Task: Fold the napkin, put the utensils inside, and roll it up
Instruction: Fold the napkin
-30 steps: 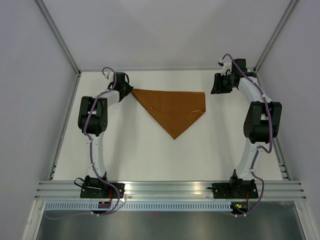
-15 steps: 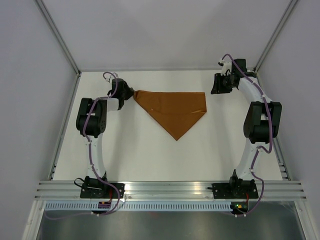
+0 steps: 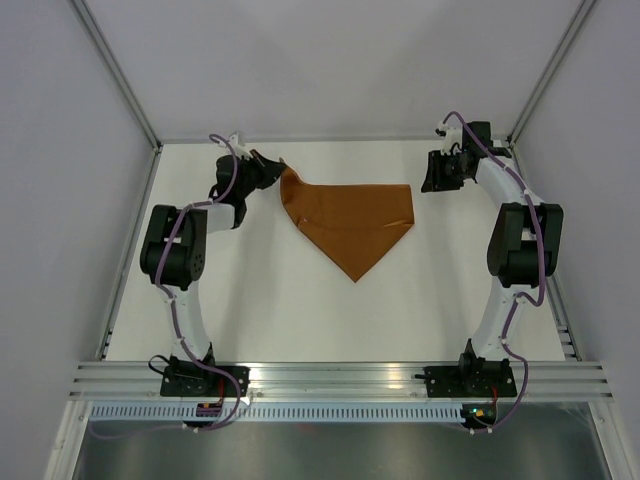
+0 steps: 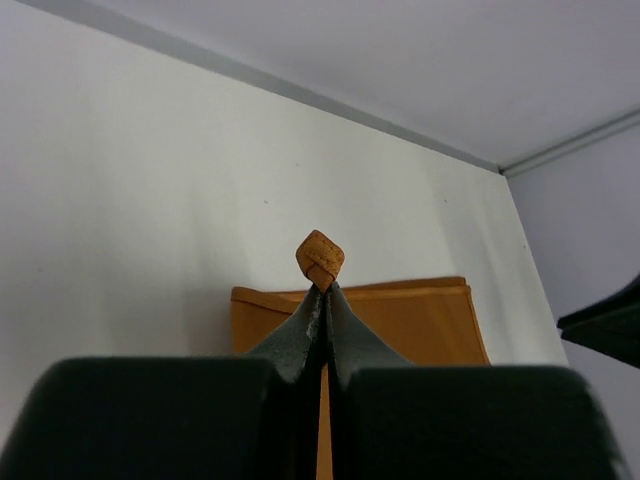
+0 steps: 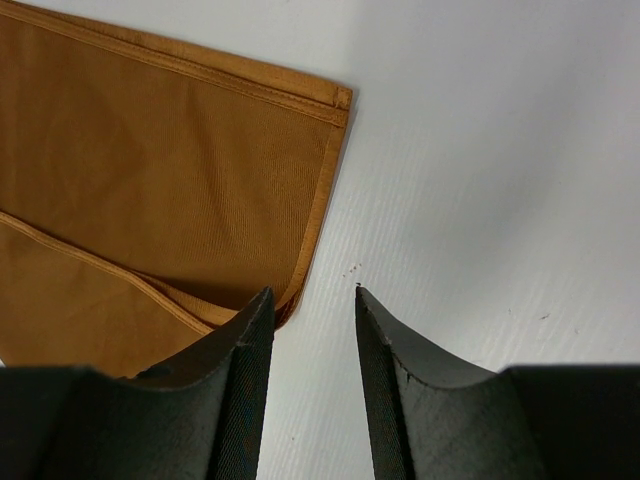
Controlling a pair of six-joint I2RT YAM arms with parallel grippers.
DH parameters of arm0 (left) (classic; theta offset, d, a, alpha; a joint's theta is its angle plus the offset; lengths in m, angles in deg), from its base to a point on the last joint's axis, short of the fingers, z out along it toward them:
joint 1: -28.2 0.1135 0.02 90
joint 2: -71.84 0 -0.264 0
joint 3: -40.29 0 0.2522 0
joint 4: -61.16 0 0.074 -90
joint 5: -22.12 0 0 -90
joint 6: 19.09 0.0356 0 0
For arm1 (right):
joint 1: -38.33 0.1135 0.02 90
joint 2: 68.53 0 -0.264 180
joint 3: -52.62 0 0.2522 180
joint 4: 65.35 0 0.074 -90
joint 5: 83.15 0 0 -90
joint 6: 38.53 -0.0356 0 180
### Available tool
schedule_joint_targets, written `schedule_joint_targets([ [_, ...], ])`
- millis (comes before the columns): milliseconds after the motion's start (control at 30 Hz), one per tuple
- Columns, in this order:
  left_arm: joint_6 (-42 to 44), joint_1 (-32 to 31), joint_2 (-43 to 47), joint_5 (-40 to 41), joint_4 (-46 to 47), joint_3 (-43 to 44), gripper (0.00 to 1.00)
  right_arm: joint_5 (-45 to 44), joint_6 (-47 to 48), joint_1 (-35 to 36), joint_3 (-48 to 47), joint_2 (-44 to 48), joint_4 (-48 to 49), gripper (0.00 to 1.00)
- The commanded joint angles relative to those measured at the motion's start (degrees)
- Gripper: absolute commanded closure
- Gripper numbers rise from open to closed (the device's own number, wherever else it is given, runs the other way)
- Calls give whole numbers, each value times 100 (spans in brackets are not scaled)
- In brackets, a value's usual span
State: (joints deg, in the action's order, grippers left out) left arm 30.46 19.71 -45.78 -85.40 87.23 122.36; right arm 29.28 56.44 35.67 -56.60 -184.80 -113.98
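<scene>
The rust-orange napkin (image 3: 350,220) lies folded into a triangle at the back middle of the white table, its point toward the near side. My left gripper (image 3: 277,170) is shut on the napkin's left corner and holds it lifted off the table; the pinched corner (image 4: 320,260) sticks out past the fingertips. My right gripper (image 3: 432,172) is open and empty just right of the napkin's right corner (image 5: 335,100), its left finger (image 5: 235,340) next to the cloth's edge. No utensils are in view.
Grey walls and an aluminium frame (image 3: 130,95) close in the table at the back and both sides. A metal rail (image 3: 340,378) carrying both arm bases runs along the near edge.
My left gripper has lifted the napkin's left corner and swung it up and to the right, so the left part of the cloth now stands folded upward. The right arm has hardly moved.
</scene>
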Motion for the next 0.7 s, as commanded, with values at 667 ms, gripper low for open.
schedule_joint_targets([
  [667,1503,-1110,864,-2098,175,-934,98,-20,162,55,467,843,16,57],
])
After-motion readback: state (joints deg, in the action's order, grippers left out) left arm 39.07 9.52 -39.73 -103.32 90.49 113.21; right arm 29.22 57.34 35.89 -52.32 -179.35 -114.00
